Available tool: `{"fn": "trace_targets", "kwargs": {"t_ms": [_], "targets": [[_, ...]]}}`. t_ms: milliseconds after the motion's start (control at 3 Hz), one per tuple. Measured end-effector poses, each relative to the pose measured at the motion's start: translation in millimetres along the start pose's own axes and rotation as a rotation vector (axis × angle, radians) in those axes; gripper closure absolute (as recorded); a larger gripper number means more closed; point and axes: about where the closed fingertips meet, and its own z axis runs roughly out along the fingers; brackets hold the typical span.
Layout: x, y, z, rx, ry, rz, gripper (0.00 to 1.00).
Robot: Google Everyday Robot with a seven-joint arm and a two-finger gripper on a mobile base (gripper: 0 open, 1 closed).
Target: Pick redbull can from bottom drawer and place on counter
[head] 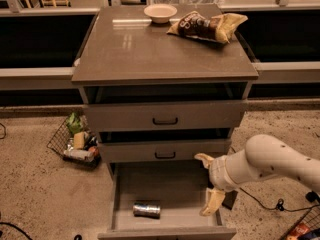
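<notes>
The redbull can (147, 209) lies on its side on the floor of the open bottom drawer (170, 189), near the drawer's front left. My gripper (208, 183) hangs over the drawer's right side, to the right of the can and apart from it. Its two cream fingers stand wide apart, one up near the middle drawer and one down by the drawer's right wall, so it is open and empty. The counter (150, 49) is the glossy top of the cabinet above.
A chip bag (207, 26) and a small bowl (160, 12) sit at the back of the counter. A wire basket of items (75, 141) stands on the floor left of the cabinet. A black cable (270, 204) runs on the floor at the right.
</notes>
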Motion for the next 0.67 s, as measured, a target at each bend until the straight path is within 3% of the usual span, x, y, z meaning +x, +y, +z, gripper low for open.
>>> {"fn": "trace_targets", "kwargs": {"t_ms": [333,667], "targets": [[14,-8,56,-0.002,-0.141,0.001,0.00],[26,9,88,-0.049,-0.179,0.036,0.00]]}}
